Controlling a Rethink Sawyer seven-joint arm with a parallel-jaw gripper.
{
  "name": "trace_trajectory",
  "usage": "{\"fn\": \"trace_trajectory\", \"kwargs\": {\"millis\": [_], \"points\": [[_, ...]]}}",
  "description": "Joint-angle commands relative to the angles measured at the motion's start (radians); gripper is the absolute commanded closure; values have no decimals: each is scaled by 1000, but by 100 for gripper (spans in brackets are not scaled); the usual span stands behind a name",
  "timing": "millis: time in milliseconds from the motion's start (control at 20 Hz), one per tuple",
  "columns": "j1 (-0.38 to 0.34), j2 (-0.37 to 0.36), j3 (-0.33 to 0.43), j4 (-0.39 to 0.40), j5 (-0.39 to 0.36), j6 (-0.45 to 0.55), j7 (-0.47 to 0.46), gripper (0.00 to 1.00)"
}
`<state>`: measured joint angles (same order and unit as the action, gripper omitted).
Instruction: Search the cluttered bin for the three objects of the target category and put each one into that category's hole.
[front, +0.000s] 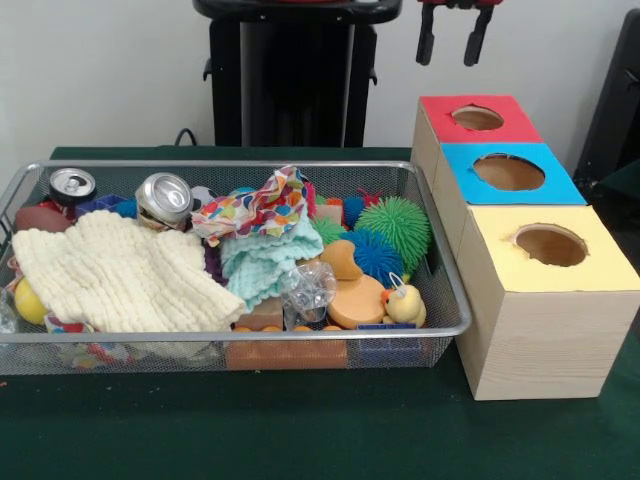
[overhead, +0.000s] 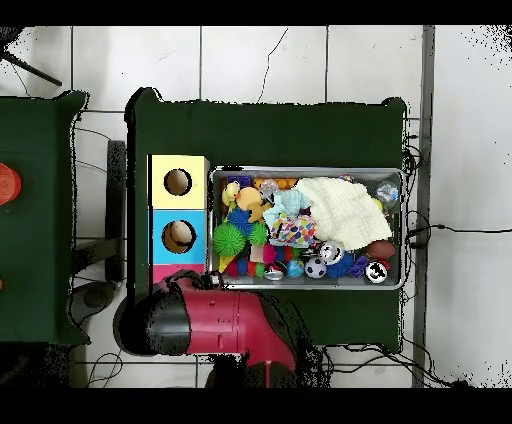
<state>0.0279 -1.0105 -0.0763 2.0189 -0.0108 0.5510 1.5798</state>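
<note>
Front view. We see the hand (front: 451, 40) high at the top edge, above the far end of the row of boxes; its two dark fingers hang parted with clear gap between them, and nothing is held. Below it stand three boxes in a line running near to far: yellow-topped box (front: 552, 262) nearest, blue-topped box (front: 510, 172) in the middle, red-topped box (front: 476, 119) farthest, each with a round hole. The wire bin (front: 250, 333) lies to the left of the boxes, touching or just beside them, its long axis running left to right. So every candidate lies left of and below the hand. We cannot tell which category is the target. Near the bin's right end sit a green spiky ball (front: 402, 226), a blue spiky ball (front: 377, 257) and a small yellow duck (front: 404, 303); a cream cloth (front: 125, 275) covers much of the left half, with two cans (front: 165, 198) behind it.

Overhead view. The red arm (overhead: 215, 322) covers the red box. Only the bin and boxes stand on the green worktop (overhead: 270, 135); tiled floor and cables surround it.
</note>
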Motion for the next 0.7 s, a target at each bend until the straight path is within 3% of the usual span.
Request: {"fn": "trace_trajectory", "kwargs": {"millis": [50, 350, 700], "points": [[0, 18, -6, -51, -36, -25, 163, 0], [-102, 38, 62, -85, -42, 11, 14, 0], [-173, 82, 115, -188, -69, 90, -72, 0]]}}
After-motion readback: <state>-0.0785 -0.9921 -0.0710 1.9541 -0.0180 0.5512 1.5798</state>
